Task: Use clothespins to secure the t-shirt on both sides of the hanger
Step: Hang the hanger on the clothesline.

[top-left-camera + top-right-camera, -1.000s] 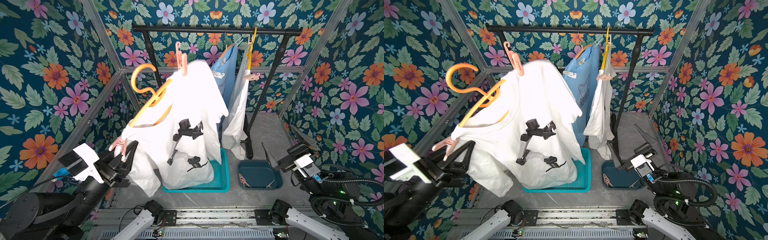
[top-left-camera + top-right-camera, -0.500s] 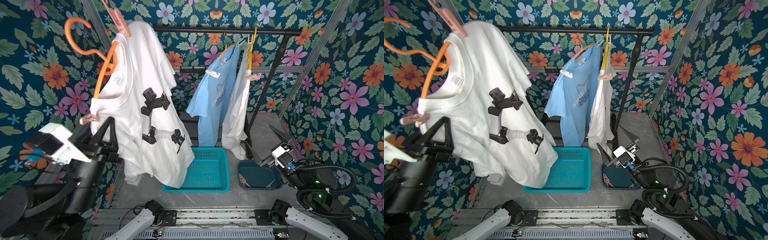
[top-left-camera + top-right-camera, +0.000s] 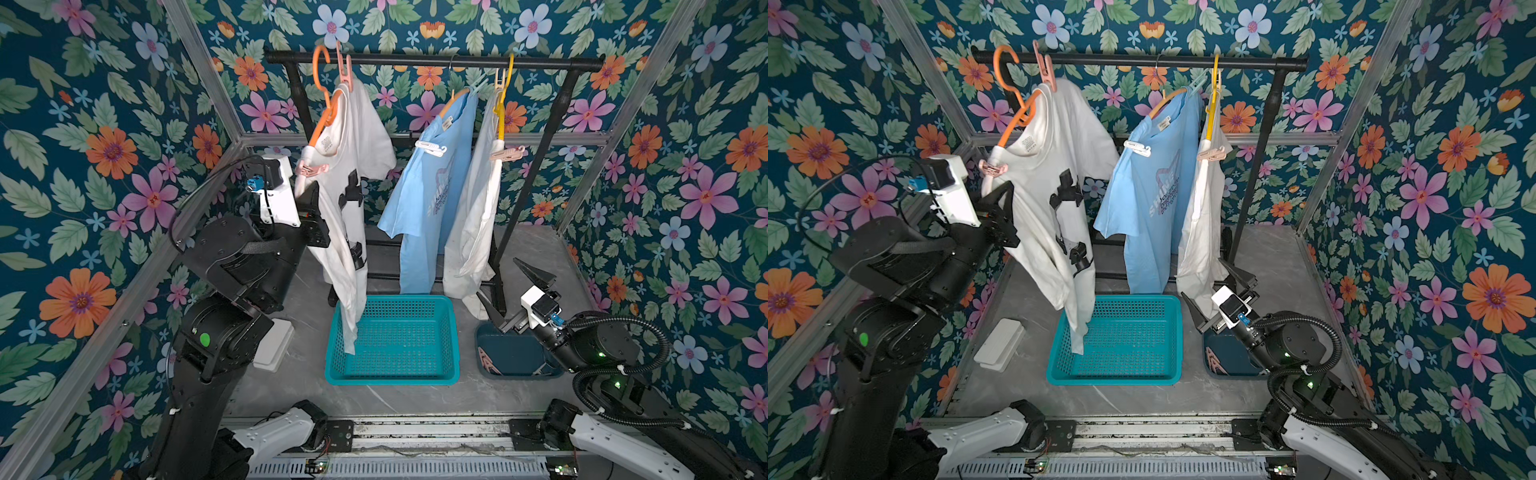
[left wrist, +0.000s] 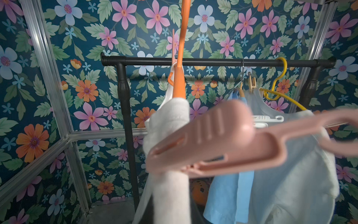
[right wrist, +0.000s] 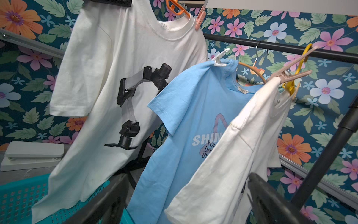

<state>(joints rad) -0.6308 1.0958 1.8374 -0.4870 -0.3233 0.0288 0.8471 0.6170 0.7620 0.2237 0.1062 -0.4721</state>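
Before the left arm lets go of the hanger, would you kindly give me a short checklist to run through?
1. Is the upper clothespin clipped on the white t-shirt at the hanger's high end? Ok.
2. Is the lower clothespin clipped at the low end? Ok.
3. Is the hook of the orange hanger over the rail? Cannot tell. It sits at rail height and the hanger tilts steeply.
4. Is the left gripper shut on the shirt's low shoulder, just under that pin? Ok.
5. Is the right gripper open and empty? Ok.
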